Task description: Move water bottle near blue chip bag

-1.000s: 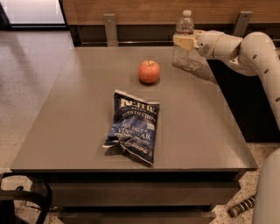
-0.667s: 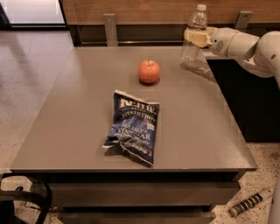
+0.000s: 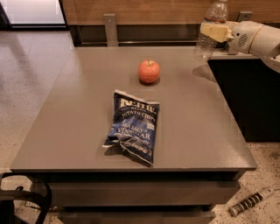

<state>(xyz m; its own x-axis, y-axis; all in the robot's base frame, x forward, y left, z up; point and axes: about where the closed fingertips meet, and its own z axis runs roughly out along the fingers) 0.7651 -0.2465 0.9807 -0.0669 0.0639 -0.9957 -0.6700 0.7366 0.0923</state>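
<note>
Gripper (image 3: 208, 31), fingers clamped round clear ribbed plastic water bottle (image 3: 204, 47), has raised it off grey table (image 3: 83, 109); crinkled dark blue chip bag (image 3: 133, 127) lies well apart.

Looking across 1 grey table (image 3: 70, 131) on a speckled pale floor (image 3: 30, 70). Behind it, wood panelling (image 3: 144, 8) over a dark strip, and bright glare from an opening (image 3: 33, 11) top left. Dark cabinet (image 3: 249, 100) just beside the table's right edge. Gripper (image 3: 214, 31) up top right, above the far right corner.
</note>
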